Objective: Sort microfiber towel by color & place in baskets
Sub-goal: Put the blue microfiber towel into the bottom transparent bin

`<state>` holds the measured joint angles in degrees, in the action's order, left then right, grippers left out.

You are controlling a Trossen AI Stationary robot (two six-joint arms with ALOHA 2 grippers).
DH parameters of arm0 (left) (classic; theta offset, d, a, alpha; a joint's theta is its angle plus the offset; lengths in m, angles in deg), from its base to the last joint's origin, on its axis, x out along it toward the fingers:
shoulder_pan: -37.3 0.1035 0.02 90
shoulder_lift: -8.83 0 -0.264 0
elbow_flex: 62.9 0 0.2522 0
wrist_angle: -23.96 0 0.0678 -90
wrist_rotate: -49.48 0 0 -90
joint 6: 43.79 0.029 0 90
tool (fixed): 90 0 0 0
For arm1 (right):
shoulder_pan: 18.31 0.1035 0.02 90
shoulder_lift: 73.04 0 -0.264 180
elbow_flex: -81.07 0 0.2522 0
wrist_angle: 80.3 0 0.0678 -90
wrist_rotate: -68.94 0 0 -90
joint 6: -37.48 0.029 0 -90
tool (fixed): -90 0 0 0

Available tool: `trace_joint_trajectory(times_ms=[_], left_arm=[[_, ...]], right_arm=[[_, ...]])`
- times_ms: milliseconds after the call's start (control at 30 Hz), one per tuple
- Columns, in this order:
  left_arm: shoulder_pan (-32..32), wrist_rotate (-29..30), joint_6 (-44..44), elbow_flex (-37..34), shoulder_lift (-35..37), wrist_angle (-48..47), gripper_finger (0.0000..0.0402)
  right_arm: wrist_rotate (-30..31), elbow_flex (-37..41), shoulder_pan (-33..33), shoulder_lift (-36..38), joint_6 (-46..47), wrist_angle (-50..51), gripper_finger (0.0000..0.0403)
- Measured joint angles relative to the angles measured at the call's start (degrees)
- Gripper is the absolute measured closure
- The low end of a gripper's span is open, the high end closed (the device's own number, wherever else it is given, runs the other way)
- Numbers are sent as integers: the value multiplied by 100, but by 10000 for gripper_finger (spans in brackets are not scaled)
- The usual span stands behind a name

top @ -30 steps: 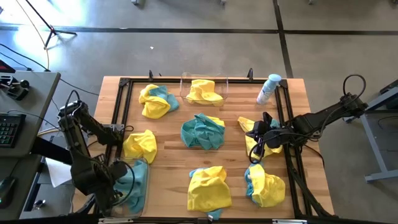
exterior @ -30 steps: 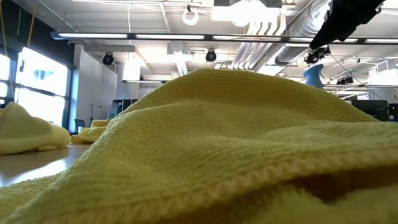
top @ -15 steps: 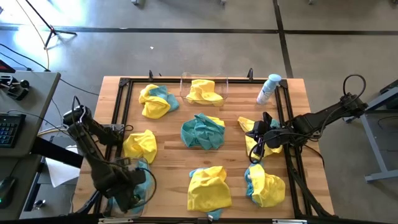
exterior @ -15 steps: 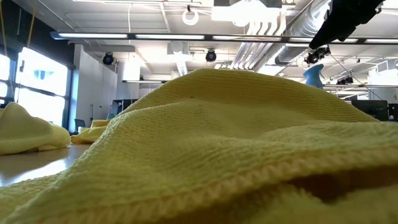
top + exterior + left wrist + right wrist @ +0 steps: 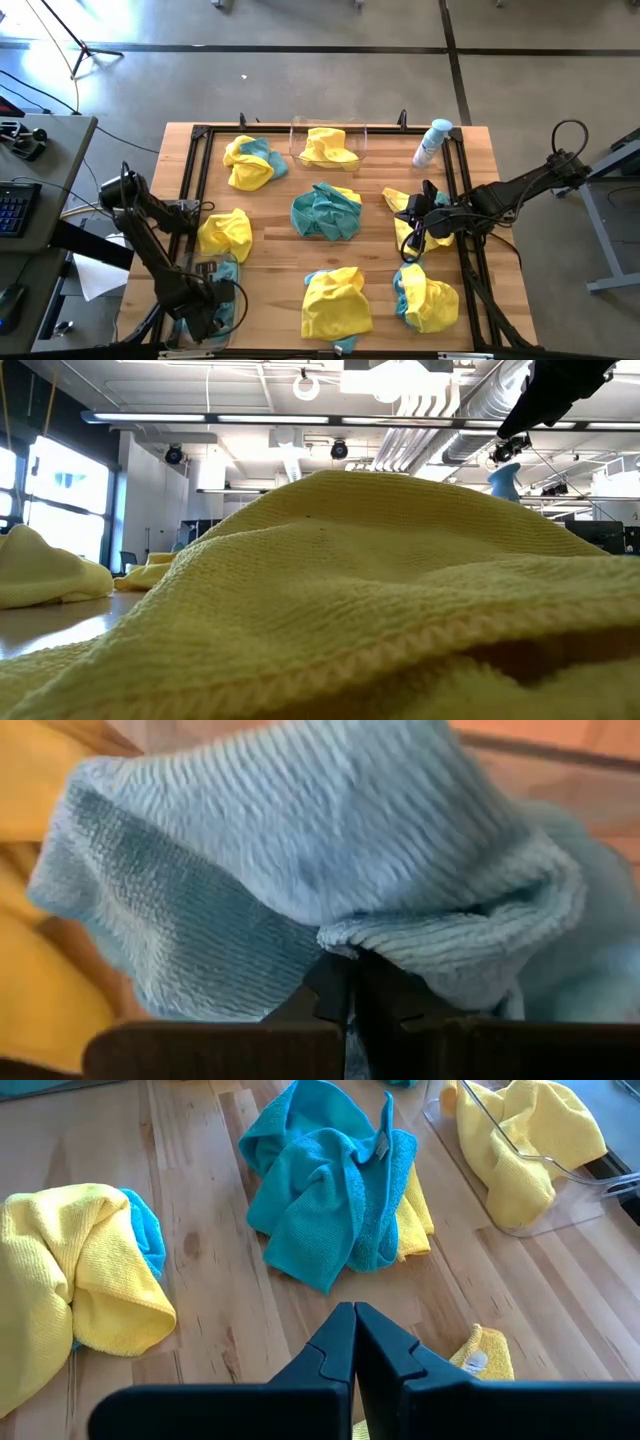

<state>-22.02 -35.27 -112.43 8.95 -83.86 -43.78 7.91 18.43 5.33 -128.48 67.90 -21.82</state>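
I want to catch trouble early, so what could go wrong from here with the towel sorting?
1. The left gripper sits shut in the near-left basket with teal towel draped on it; lifting may drag the towel back out.
2. Several piles mix colors, like the yellow and teal pile at the near right; one grab could take both.
3. The spray bottle stands by the far basket; a reach there might topple it.

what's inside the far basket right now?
The far basket holds one yellow towel, bunched; the right wrist view shows the same. Anything beneath the towel is covered.
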Motion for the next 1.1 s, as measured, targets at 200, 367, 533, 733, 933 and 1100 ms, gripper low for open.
trace_joint_trajectory(times_ms=[200,367,533,733,933,1100], left_arm=[[-40,22,-176,-407,3,407,401],[-42,59,-181,-369,3,377,389],[-93,391,-321,-318,155,381,356],[-108,434,-372,-316,498,205,307],[-110,400,-141,-316,1111,-60,266],[-110,323,17,-316,1823,-181,257]], right_arm=[[0,0,0,0,17,1,403],[0,0,0,0,77,1,403],[2,0,2,0,265,1,403],[6,0,0,0,504,1,403],[105,0,0,-7,892,-1,403],[105,0,0,-7,1248,-3,403]])
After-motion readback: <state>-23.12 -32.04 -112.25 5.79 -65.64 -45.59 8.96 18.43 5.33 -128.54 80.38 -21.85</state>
